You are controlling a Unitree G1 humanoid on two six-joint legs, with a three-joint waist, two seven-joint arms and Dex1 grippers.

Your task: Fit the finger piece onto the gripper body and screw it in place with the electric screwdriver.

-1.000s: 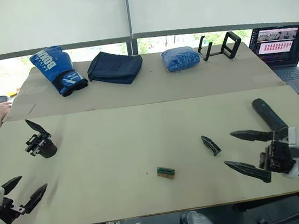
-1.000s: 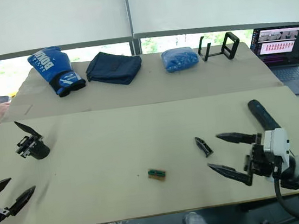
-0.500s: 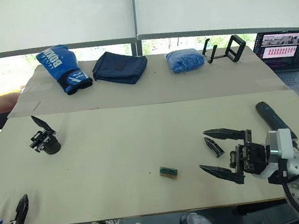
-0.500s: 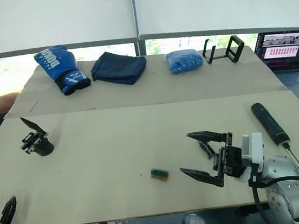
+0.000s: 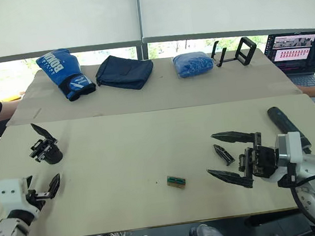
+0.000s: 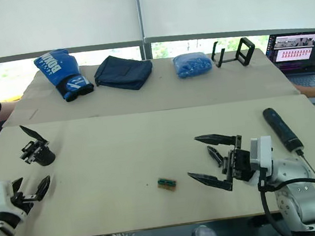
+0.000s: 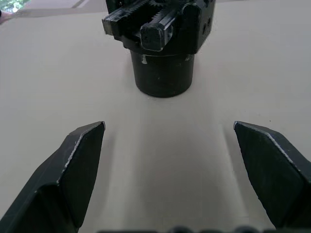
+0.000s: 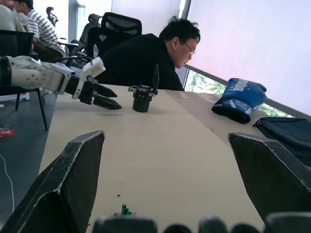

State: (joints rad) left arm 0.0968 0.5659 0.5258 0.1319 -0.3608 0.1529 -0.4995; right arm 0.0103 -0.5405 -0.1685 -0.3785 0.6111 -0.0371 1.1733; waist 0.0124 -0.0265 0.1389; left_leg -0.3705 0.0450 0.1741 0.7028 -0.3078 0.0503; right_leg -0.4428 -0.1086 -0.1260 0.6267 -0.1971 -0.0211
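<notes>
Beige tabletop point(image 5: 128, 156): small black tapered finger piece point(image 5: 224, 153) lies right, well below spread fingers of right gripper point(image 5: 226, 156); left gripper point(image 5: 41, 188) open near stubby black gripper body point(image 5: 46, 150)

Daylight filters through drawn white blinds point(image 5: 76, 16) above a window strip, behind a broad beige surface point(image 5: 149, 148); office chairs point(image 8: 116, 29) beyond.

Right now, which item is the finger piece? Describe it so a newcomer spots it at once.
Start at the laptop on the table's right edge, then come toward the near edge to the right gripper. The finger piece lies flat on the table, well below its open fingers: small, black and pointed, unlike the green chip or the thick screwdriver.
</notes>
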